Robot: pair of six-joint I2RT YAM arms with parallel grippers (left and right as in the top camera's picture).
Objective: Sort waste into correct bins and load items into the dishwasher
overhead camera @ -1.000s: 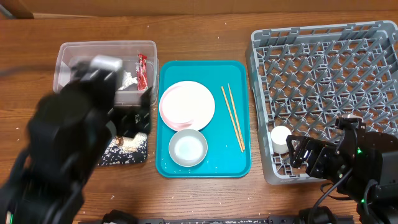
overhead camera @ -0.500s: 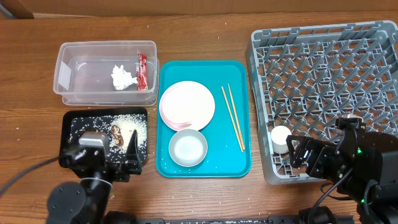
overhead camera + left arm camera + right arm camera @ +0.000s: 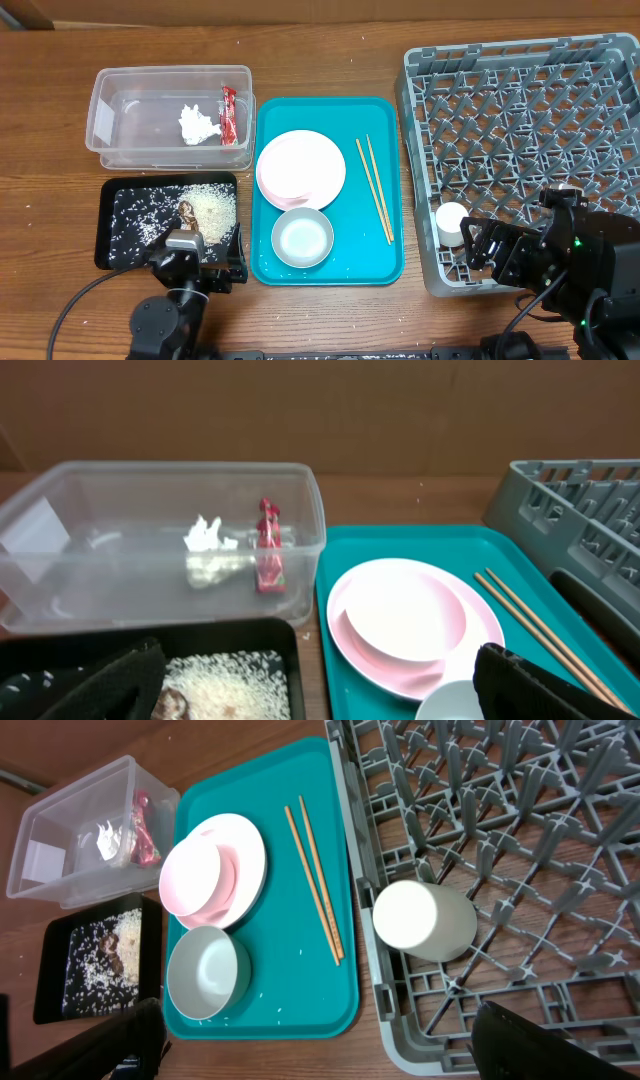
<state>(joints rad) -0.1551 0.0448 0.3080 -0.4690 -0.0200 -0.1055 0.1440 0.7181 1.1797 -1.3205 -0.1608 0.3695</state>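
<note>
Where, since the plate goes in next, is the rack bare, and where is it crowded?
The grey dish rack is bare across its far rows and its middle. Its near left corner holds the white cup, and the right gripper hangs open just beside that, over the near edge. The pink plate would likely pass most freely into the far half.

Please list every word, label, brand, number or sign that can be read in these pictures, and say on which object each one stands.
No text can be read in any view.
Red wrapper inside the clear tub: any print is too small and crinkled to read.
White label on the tub's wall: it looks blank.
</note>
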